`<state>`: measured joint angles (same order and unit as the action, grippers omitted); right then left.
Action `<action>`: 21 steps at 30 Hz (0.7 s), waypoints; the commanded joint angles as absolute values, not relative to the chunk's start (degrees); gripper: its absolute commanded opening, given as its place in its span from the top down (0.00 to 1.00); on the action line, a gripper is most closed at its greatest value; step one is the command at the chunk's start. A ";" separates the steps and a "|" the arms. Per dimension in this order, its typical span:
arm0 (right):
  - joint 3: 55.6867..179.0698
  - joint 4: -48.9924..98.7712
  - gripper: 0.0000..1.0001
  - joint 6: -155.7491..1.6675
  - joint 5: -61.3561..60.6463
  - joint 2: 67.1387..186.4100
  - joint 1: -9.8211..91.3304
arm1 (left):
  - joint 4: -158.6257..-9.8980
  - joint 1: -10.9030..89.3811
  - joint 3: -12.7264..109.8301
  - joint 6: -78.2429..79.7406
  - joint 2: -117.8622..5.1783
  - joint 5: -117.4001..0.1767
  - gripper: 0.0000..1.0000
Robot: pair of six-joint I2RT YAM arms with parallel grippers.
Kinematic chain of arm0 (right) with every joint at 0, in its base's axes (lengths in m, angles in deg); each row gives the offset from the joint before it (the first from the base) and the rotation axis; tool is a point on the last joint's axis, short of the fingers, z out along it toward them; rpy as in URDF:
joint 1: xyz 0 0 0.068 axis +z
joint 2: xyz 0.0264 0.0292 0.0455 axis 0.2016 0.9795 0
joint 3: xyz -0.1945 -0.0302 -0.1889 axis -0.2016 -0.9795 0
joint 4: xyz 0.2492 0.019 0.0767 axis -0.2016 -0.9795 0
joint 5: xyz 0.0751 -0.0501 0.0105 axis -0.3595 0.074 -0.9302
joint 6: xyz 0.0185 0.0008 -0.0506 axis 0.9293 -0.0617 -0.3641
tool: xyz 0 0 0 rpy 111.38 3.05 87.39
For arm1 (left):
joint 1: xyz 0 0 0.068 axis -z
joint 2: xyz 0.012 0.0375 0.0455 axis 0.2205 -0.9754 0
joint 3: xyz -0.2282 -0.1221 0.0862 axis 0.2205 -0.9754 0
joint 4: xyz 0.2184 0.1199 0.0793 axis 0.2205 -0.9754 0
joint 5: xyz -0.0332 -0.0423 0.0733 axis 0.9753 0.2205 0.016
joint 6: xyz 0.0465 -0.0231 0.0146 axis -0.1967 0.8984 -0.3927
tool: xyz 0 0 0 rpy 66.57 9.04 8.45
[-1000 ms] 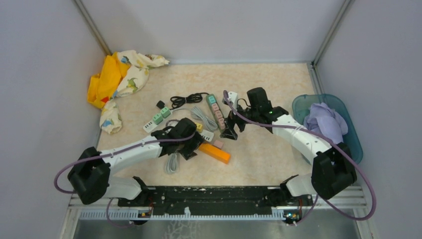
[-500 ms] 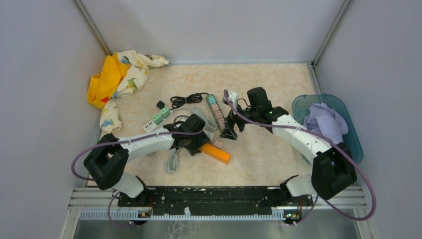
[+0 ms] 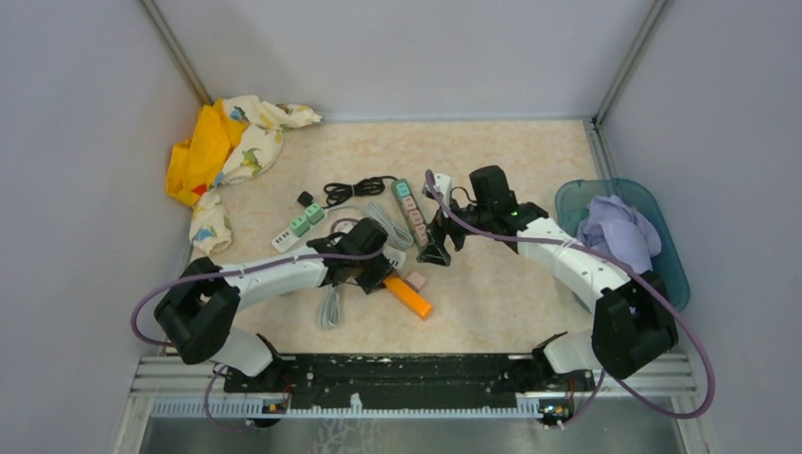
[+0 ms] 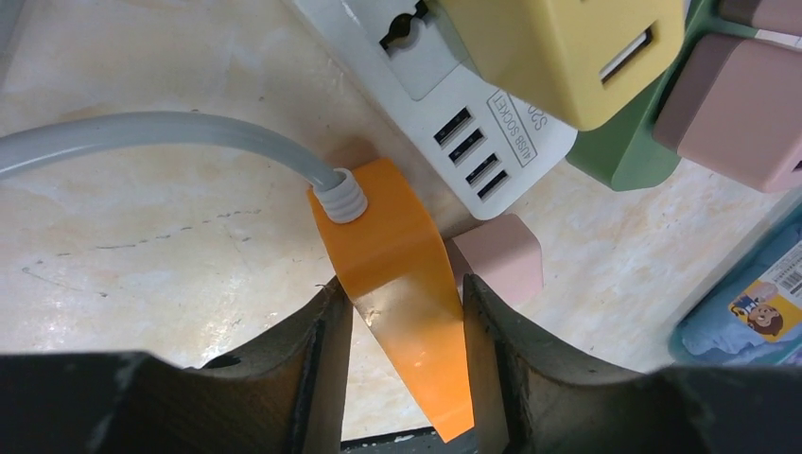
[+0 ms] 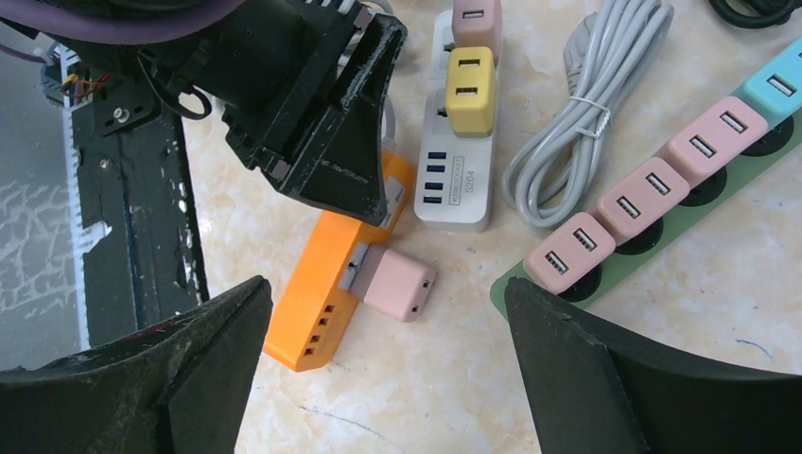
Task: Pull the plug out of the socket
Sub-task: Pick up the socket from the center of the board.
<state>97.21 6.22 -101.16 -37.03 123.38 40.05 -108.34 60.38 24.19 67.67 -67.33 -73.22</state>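
Low in the left wrist view, the left gripper (image 4: 397, 312) clamps the orange socket strip (image 4: 388, 236), rigid slick plastic lying on the counter (image 4: 142, 236). Plugged into its right side sits the pink plug (image 4: 499, 260), a small rounded cube, probably light and hard; pinch its flat faces. Beyond, the right gripper (image 3: 437, 248) hangs wide open.

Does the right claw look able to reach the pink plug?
Probably yes: the right claw hangs open above the pink plug, which juts out uncovered; the left claw holds only the orange strip.
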 commanded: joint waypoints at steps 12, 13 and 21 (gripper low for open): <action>94.05 13.84 0.06 -95.01 -51.37 121.00 39.87 | -74.84 60.72 -0.13 53.06 -43.65 -75.28 1.00; 93.59 15.05 0.06 -93.73 -52.32 121.06 39.84 | -70.39 60.73 -2.54 51.10 -42.55 -75.08 1.00; 86.68 28.49 0.06 -84.14 -59.59 121.16 39.92 | -42.20 60.59 -18.10 39.49 -37.11 -75.28 1.00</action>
